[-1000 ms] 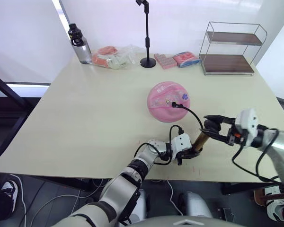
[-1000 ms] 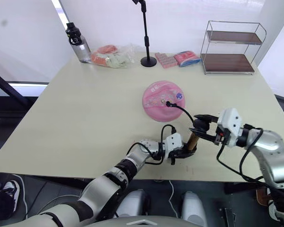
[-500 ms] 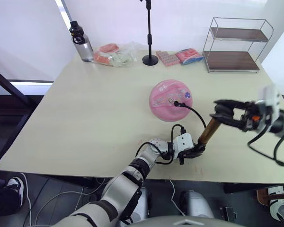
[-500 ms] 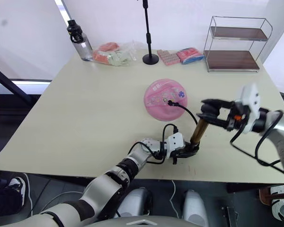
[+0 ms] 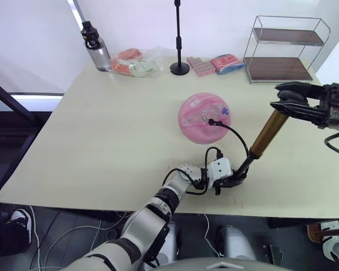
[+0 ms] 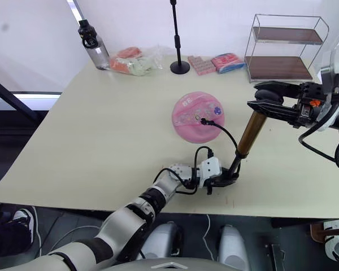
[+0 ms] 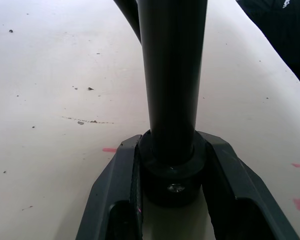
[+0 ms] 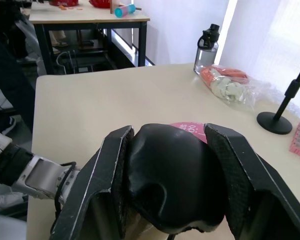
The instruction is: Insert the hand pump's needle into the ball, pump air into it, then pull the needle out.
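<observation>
Left eye view: the ball [image 5: 204, 116] sits at frame centre on the table [image 5: 101, 130], the thin hose running into its top. The hand pump [image 5: 260, 144] slants from lower centre to right. The left gripper [image 5: 230, 179] is clamped around its black base. The right gripper [image 5: 291, 100] is closed over the handle, the barrel drawn out.

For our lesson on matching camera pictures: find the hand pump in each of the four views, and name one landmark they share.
Left eye view: hand pump slants right of the ball.
Right eye view: same slant, base held by the left gripper.
Left wrist view: its black base end sits between the fingers.
Right wrist view: its black handle is gripped.
Shared landmark: the table.
</observation>
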